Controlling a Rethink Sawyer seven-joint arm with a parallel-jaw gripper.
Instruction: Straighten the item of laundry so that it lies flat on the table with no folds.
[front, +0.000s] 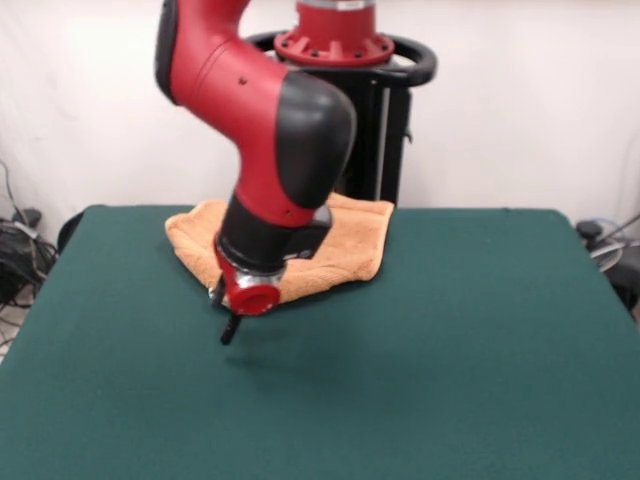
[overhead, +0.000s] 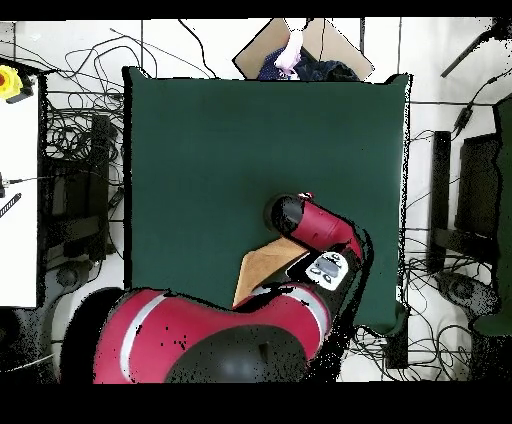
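The orange-tan towel (front: 355, 240) lies bunched and folded on the dark green table (front: 450, 350), at its far side close to the robot's pedestal. The red and black arm comes down in front of the towel and hides its middle. The gripper (front: 230, 330) shows as a small black tip below the red wrist, just above the felt at the towel's near edge. It is set nearly wide open. In the overhead view only a tan patch of towel (overhead: 265, 268) shows beside the arm, and the wrist (overhead: 287, 213) covers the gripper. The label is hidden.
The robot's black pedestal (front: 370, 120) stands behind the table's far edge. In the overhead view an open cardboard box (overhead: 300, 50) sits beyond the table's top edge, cables (overhead: 75, 130) lie on the floor at left, and a white surface (overhead: 18, 200) stands at far left.
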